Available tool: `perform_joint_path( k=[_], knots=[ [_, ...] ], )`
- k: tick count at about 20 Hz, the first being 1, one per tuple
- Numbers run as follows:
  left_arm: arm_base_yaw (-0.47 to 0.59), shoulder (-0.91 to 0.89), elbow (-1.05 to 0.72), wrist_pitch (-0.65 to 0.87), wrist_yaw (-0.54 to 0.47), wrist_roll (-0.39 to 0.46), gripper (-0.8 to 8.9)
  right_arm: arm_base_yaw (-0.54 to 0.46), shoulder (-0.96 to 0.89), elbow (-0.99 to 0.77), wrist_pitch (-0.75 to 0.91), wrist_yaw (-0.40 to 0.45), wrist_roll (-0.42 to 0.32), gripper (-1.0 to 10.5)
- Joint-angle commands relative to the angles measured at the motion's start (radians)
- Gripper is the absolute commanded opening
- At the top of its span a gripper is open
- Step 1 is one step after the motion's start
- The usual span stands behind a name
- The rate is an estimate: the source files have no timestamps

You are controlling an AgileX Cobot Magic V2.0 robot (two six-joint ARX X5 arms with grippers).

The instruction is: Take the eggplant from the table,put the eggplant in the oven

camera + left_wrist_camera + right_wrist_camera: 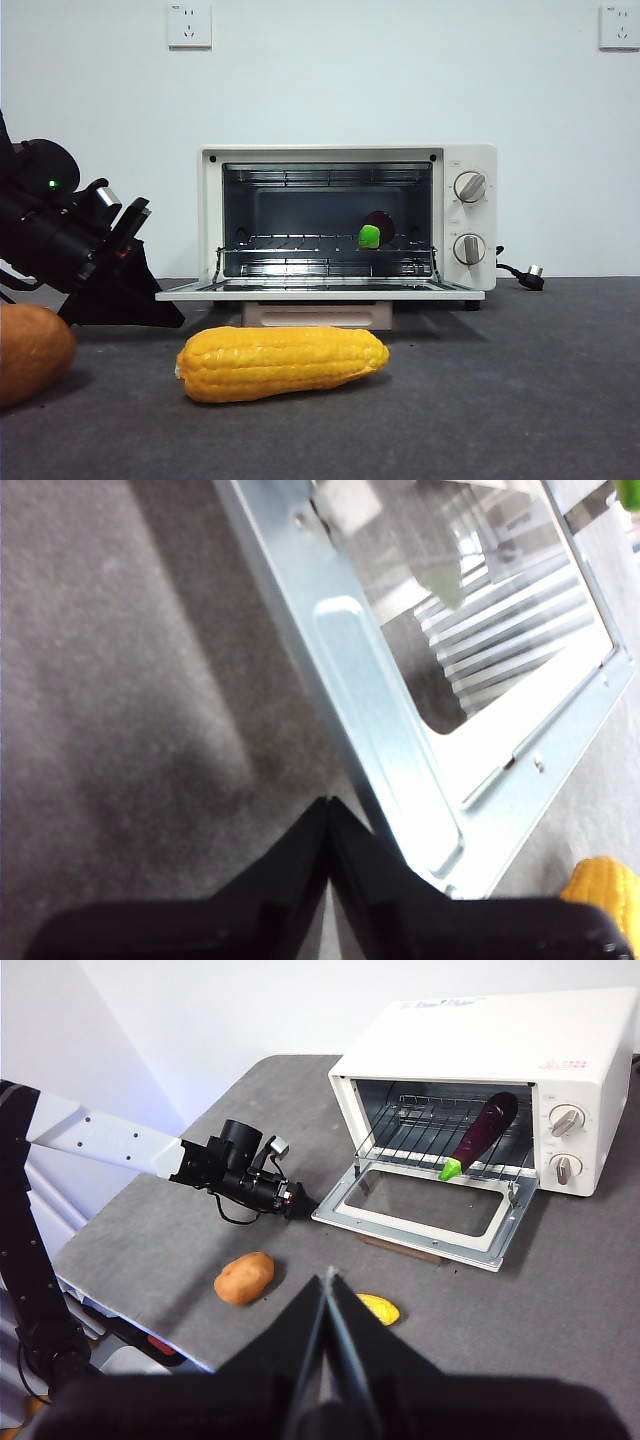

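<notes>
Right wrist view showed the eggplant [482,1132] lying on the wire rack [425,1130] inside the oven [480,1100], green stem end toward the opening and projecting slightly past the rack's front edge. The oven door [425,1210] lay folded down flat, so placement appeared complete and door closure looked like the step in hand.

The left gripper [297,1203] sat low at the door's corner farthest from the knobs [566,1120], jaws clenched together on nothing. The right gripper [327,1360] hung high and well back from the oven, jaws likewise pressed shut and empty.

Procedure for closing: bring the shut tip under the door's free edge near that corner, lift in an arc about the hinge, and keep contact on the metal frame rather than the glass. Confirm the stem end clears the door path first; if it protrudes, the door may catch it.

View differences: the right wrist view alone showed the full length of the eggplant and both arms. The front view showed only the green stem [369,236] and a dark rounded end, plus a corn cob [282,362] on the table [520,400] before the oven and a potato [32,350] beside it. The left wrist view alone showed how near the left gripper's tip [328,825] stood to the door frame.
</notes>
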State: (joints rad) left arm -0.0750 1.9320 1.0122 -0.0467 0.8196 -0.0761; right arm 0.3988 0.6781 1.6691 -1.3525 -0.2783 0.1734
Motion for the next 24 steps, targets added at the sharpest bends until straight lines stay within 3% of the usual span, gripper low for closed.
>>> perform_joint_path(
  k=[1, 6, 12, 19, 24],
  knots=[
    [0.001, 0.010, -0.008, 0.040, 0.050, -0.044, -0.07, 0.001, -0.005, -0.006, -0.024, -0.002, 0.008, -0.1],
    [0.023, 0.003, -0.008, 0.183, 0.179, -0.178, -0.06, 0.001, -0.005, -0.006, -0.024, 0.021, 0.006, -0.1],
    [0.024, -0.027, 0.050, 0.228, 0.206, -0.237, -0.06, 0.001, -0.005, -0.018, -0.024, 0.021, 0.006, -0.1],
    [0.024, -0.027, 0.191, 0.227, 0.197, -0.255, -0.06, 0.001, -0.005, -0.026, -0.024, 0.021, 0.007, -0.1],
    [0.024, -0.027, 0.275, 0.227, 0.103, -0.254, -0.06, 0.001, -0.005, -0.030, -0.024, 0.021, 0.007, -0.1]
  ],
)
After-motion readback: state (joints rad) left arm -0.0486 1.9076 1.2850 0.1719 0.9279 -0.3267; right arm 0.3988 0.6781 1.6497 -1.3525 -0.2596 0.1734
